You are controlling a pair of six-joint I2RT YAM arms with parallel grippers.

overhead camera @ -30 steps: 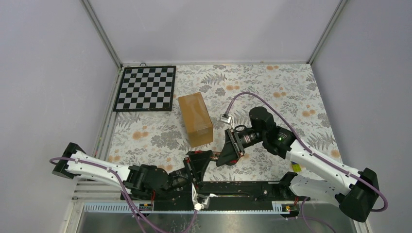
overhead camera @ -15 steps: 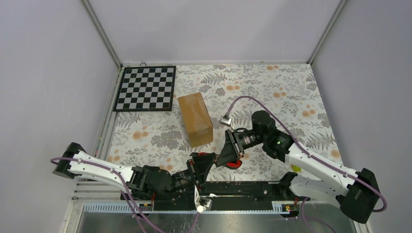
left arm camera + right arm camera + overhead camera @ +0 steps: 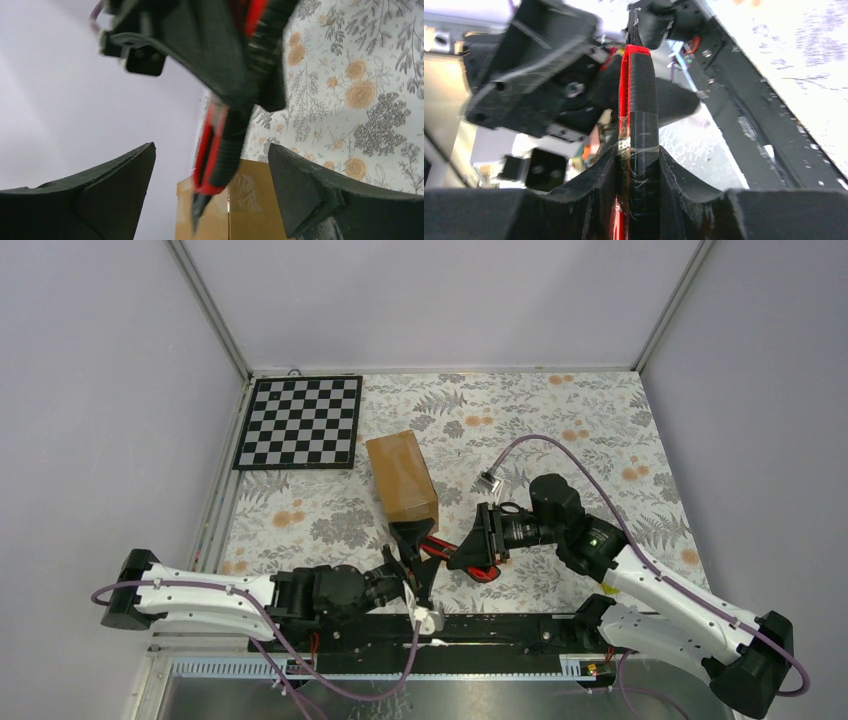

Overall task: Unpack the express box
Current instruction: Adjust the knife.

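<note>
My left gripper (image 3: 417, 562) stands wide open just off the near end of the box (image 3: 402, 483). From its wrist view I see its two fingers (image 3: 95, 195) spread well apart, and the cutter (image 3: 218, 150) shows in the gap between them, touching neither. The right gripper (image 3: 467, 552) is clamped on that cutter. In its own wrist view both black pads (image 3: 596, 185) press against the black, tape-wrapped handle, with a red edge running up one side. The cutter's tip points toward the near end of the box, but I cannot tell whether it touches the cardboard. The box lies flat and closed on the floral cloth (image 3: 560, 420), its long side running away from the arms and slightly skewed. The chessboard (image 3: 300, 422) sits just beside the box's far left corner.
</note>
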